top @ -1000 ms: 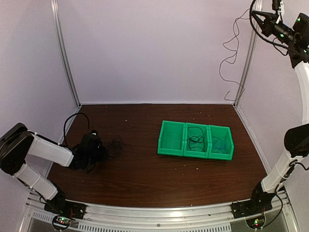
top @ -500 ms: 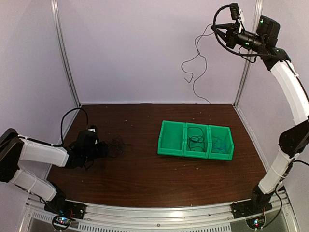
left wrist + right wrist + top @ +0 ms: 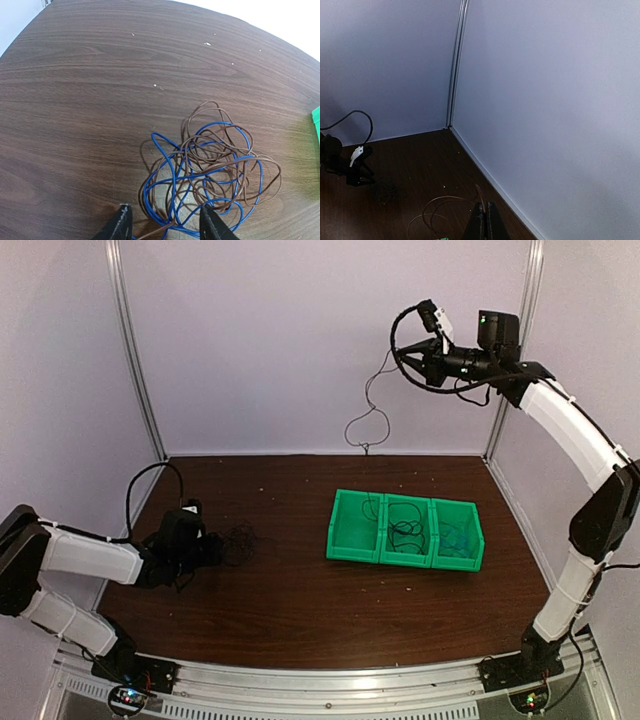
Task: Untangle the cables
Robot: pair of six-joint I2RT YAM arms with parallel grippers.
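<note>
The right gripper (image 3: 484,210) was high up in the air, above the green boxes. Its jaws were pinched tight on one thin brown wire (image 3: 478,195). The wire hung down in loose loops toward the green boxes (image 3: 350,540) on the table (image 3: 300,610). I think the arm was up that high so the long wire could hang free and not catch on anything. The low end of the wire was by the left box. It looked like it was going in there, but I could not tell if it touched the bottom.

The middle box had a dark wire in it. The right box had a thin wire too, maybe a blue one. So it seems each wire got its own box.

The rest of the wires were a small tangle (image 3: 210,170) of blue and brown loops. It lay flat on the left part of the table, well apart from the boxes. The left gripper (image 3: 164,210) sat low, right at the near edge of the tangle. Its jaws were partway open, and a few strands ran between them. They were not squeezing anything. I think it waited there to hold the tangle down or pick the next wire.

I could not read any words or labels anywhere.
</note>
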